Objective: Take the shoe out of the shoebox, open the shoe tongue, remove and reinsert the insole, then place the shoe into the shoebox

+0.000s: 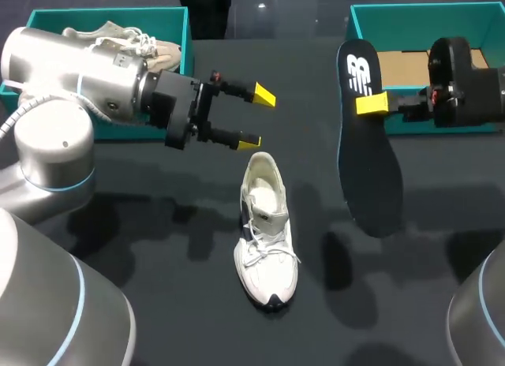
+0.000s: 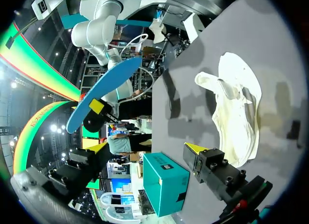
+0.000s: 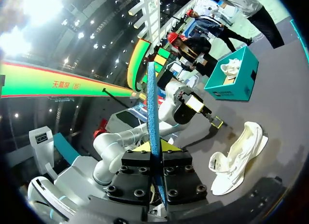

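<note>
my right gripper (image 1: 371,104) clamps insole (image 1: 367,169), axis roughly parallel to shoe (image 1: 267,232) on its left; left gripper (image 1: 257,117) released, nearer shoe.

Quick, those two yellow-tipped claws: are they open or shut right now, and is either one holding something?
Left gripper: jaws open, holding nothing.
Right gripper: jaws shut on the insole, held up off the table.

White shoe (image 1: 267,248), black insole (image 1: 367,161) with white logo, teal shoebox (image 1: 418,15), black table (image 1: 158,224).
</note>
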You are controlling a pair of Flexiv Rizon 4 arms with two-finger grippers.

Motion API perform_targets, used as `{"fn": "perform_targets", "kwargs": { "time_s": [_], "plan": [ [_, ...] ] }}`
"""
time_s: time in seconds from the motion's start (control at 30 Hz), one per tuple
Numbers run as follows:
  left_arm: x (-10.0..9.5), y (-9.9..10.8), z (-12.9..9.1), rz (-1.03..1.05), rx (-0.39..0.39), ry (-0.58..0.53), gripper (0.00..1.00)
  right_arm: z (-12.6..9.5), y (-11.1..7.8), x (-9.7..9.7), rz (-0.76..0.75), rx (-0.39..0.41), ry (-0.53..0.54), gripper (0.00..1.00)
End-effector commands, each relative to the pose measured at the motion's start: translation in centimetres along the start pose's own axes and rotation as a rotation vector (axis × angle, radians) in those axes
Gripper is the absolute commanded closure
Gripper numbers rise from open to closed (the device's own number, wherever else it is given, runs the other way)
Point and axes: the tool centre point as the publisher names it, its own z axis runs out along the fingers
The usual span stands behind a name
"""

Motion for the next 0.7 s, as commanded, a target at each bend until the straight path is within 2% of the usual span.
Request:
{"fn": "perform_targets", "kwargs": {
  "time_s": [0.03,0.07,0.3,0.4,0.7],
  "plan": [
    [0.0,0.1,0.1,0.002,0.000,0.001,0.00,0.6,1.7,-2.4,0.054,0.022,0.031,1.00],
    [0.0,0.1,0.1,0.002,0.000,0.001,0.00,0.5,1.7,-3.2,0.077,0.009,0.031,1.00],
    [0.0,0.1,0.1,0.002,0.000,0.001,0.00,0.5,1.7,-3.2,0.077,0.009,0.031,1.00],
    [-0.6,-0.1,-0.3,0.027,-0.034,-0.040,0.00,0.5,1.7,-3.2,0.077,0.009,0.031,1.00],
    [-0.5,-0.4,-1.4,0.014,-0.101,-0.150,0.00,1.9,3.3,-7.1,0.254,-0.037,-0.001,1.00]
  ]
}}
